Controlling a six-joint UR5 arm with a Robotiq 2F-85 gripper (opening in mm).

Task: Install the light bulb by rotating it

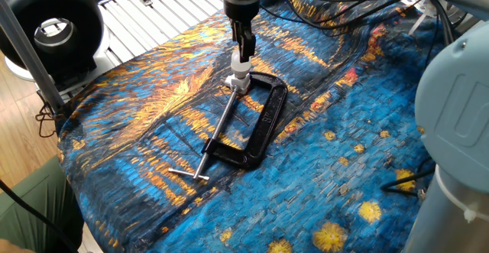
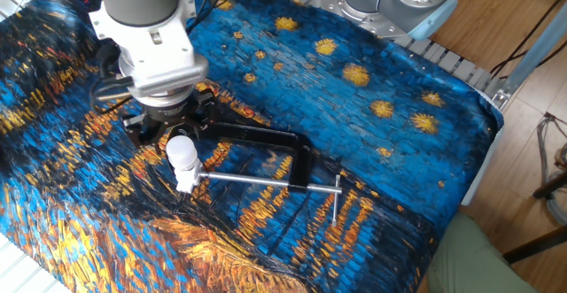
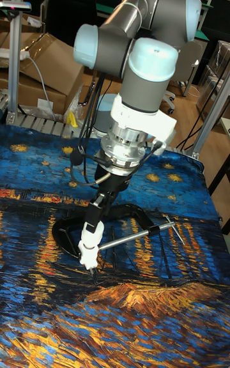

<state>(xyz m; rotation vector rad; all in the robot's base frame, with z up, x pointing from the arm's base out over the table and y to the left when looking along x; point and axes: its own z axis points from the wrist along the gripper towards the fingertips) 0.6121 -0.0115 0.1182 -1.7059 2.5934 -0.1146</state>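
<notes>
1. Standing upright as a small white light bulb (image 1: 241, 65) (image 2: 182, 150) (image 3: 92, 231), rounded top uppermost, seated in a white blocky socket base (image 1: 238, 82) (image 2: 184, 182) (image 3: 87, 254) directly beneath
2. Resting with that base on the blue and orange patterned cloth (image 1: 137, 115) (image 2: 372, 151) (image 3: 160, 317), right at the end of a black C-clamp (image 1: 263, 123) (image 2: 266, 137) (image 3: 62, 235) lying flat on the cloth
3. Lying alongside, the clamp's silver screw rod (image 1: 219, 128) (image 2: 257, 180) (image 3: 128, 237), running from the base to the clamp's far arm and ending in a thin crossbar past it
4. Hanging straight above the bulb as the gripper (image 1: 244, 48) (image 3: 98, 207), pointing down from the grey arm (image 3: 147, 68), dark fingers (image 1: 244, 35) (image 3: 101, 200) mostly open with a wide gap between them
5. Reaching with the fingertips down to the bulb's top in the tall fixed view and in one fixed view; showing in the other fixed view as sitting just behind the bulb, the whole white dome left in plain sight
6. Giving no sure sign whether the fingers are pinching the bulb's crown or only meeting it: cannot tell from any of the three views
7. Trailing dark cables (image 1: 336, 8) across the cloth behind the arm
8. Sitting well apart at the table's corner, a black ring-shaped device (image 1: 50, 24), off the cloth
</notes>
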